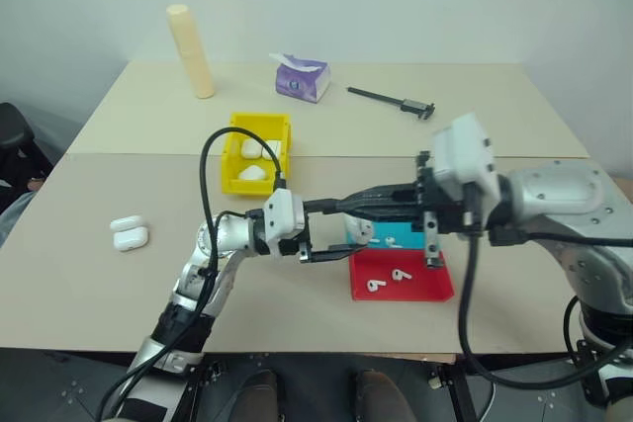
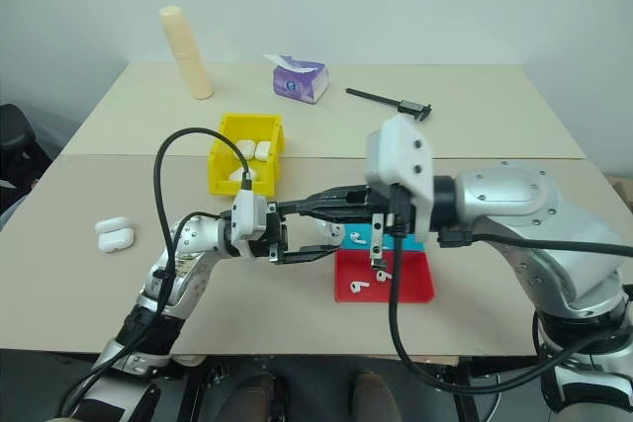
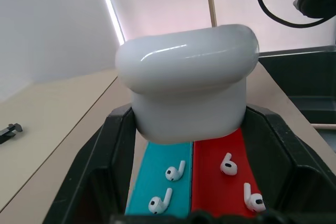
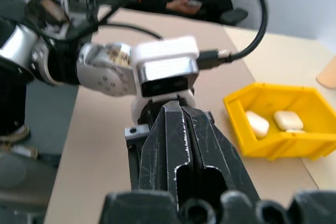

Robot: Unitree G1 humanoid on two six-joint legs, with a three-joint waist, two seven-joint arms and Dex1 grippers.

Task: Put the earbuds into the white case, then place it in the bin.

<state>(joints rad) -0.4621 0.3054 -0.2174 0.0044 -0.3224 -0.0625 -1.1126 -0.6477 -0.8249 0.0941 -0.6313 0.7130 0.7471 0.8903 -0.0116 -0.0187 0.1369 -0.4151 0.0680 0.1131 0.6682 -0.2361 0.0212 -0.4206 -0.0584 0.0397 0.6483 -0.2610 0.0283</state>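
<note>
Case clamped in left gripper, right gripper shut

Glossy rounded white case, lid open, sits clamped between left gripper black fingers. Right gripper fingers pressed together, scratched plastic, tips just above the case. Earbuds past the fingers in teal/red trays. Yellow bin beyond on beige table; its contents partly hidden.

teal tray mostly behind gripper

glossy white case, yellow bin (bright), trays — red, teal
</note>
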